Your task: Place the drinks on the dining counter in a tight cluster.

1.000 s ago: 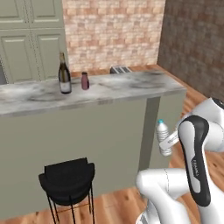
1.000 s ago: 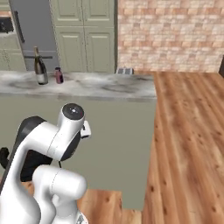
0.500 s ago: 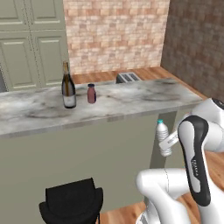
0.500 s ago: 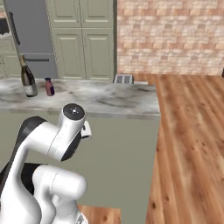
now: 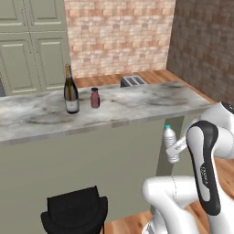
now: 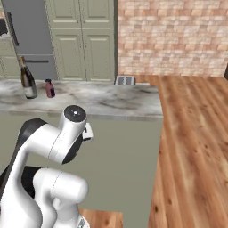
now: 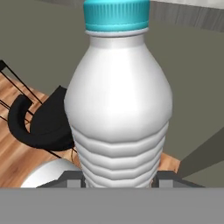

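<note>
Pale plastic water bottle (image 7: 118,100) sits clamped in my tool (image 7: 118,177); I should lift above the counter (image 5: 137,107), setting it beside the maroon bottle (image 5: 95,98).

Long marble bench (image 5: 137,107) on a sage-green wall, wine bottle (image 5: 70,91) upright near its left part, maroon bottle (image 5: 95,98) upright just beside it on the right, toaster (image 5: 132,81) behind the bench, black stool (image 5: 75,212) on the wood floor (image 6: 196,147) below.
</note>
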Controlling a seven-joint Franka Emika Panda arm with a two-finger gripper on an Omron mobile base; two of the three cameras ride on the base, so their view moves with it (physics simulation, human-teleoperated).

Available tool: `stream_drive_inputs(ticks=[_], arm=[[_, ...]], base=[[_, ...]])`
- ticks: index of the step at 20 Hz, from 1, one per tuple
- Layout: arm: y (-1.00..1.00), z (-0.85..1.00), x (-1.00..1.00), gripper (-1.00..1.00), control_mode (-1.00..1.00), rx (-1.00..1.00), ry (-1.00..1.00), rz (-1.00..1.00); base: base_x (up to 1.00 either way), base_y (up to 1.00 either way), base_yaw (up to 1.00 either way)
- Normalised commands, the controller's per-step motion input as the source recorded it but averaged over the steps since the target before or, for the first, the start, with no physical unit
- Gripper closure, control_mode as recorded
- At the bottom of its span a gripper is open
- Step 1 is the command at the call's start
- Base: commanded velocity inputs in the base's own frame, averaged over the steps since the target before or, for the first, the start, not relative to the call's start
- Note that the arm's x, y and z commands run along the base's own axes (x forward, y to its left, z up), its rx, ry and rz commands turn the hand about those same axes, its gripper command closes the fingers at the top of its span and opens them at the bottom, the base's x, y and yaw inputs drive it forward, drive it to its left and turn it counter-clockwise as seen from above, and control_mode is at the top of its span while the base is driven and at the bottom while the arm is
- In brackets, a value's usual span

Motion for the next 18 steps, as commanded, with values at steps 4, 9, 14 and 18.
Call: stream_drive_inputs(ticks=[4,9,14,18], arm=[[0.00,0.00,0.00,1.00,1.00,0.00,0.00,0.00],[0.06,0.05,0.00,1.00,-1.00,-0.02,0.02,-0.01],[0.28,0.42,0.23,1.00,-1.00,-0.27,0.29,-0.02],[0.31,0.32,0.25,1.00,-1.00,-0.23,0.16,-0.04]], base=[[0.00,0.00,0.00],[0.00,0.00,0.00],[0.00,0.00,0.00],[0.00,0.00,0.00]])
